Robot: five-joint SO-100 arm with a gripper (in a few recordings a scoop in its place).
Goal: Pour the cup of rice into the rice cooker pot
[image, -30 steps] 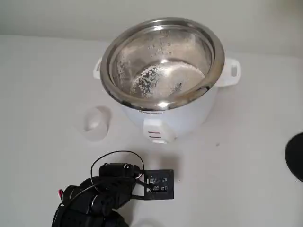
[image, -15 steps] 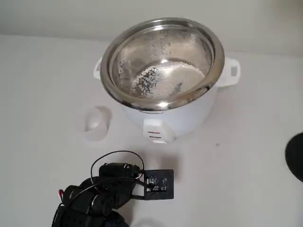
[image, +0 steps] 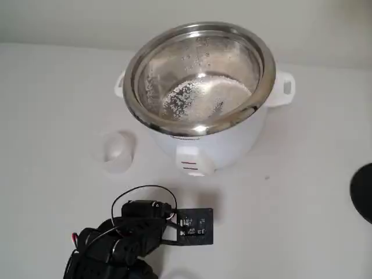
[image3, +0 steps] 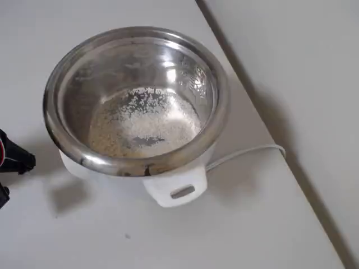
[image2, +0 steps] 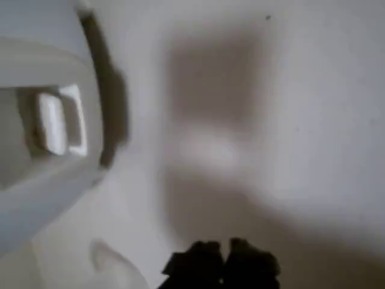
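The rice cooker pot (image: 200, 72) (image3: 134, 95) is a shiny steel bowl set in a white cooker body (image2: 42, 138). A pale patch of rice (image: 197, 96) (image3: 143, 120) lies on its bottom. The small translucent cup (image: 118, 150) stands on the table left of the cooker in the fixed view, with nothing touching it. My black arm (image: 116, 244) is folded low at the bottom edge, below the cup. In the blurred wrist view my gripper (image2: 220, 265) shows two dark fingertips pressed together with nothing between them, over bare table beside the cooker's front switch (image2: 54, 120).
A white power cord (image3: 247, 152) runs from the cooker towards the table edge (image3: 269, 123) on the right in the overhead view. A black round object (image: 363, 192) sits at the right edge of the fixed view.
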